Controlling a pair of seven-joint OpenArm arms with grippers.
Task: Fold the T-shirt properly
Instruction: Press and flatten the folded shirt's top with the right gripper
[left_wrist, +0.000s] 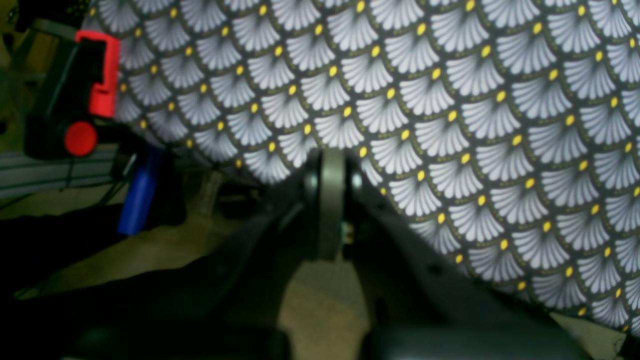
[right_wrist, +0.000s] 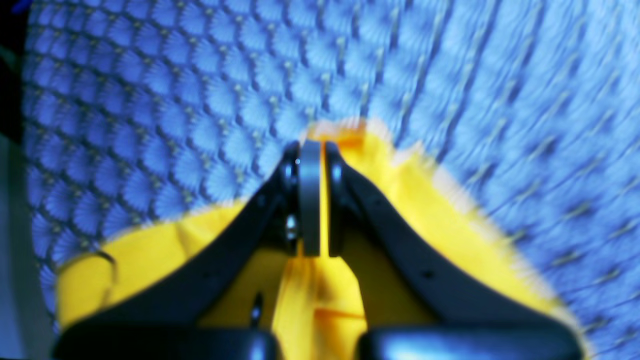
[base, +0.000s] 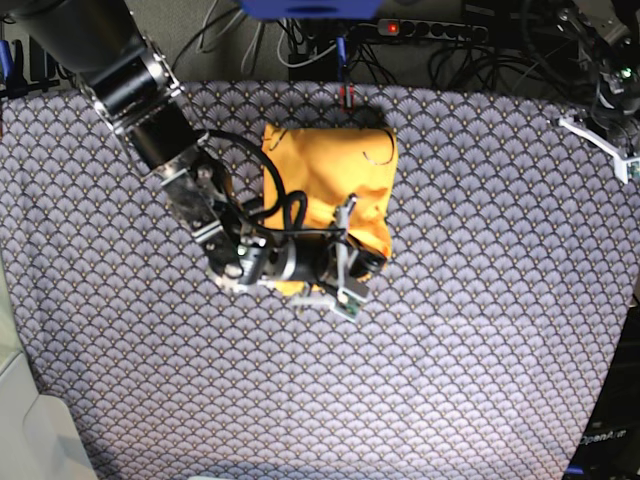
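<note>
The right gripper (right_wrist: 314, 200) jaws are shut and empty above the folded T-shirt (base: 330, 175); the left gripper (left_wrist: 331, 200) jaws are pressed together, empty.

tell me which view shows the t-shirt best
The base view: it shows the whole T-shirt folded on the patterned cloth. The right wrist view shows only blurred yellow fabric around the shut right end effector. The left wrist view shows none of it.
</note>
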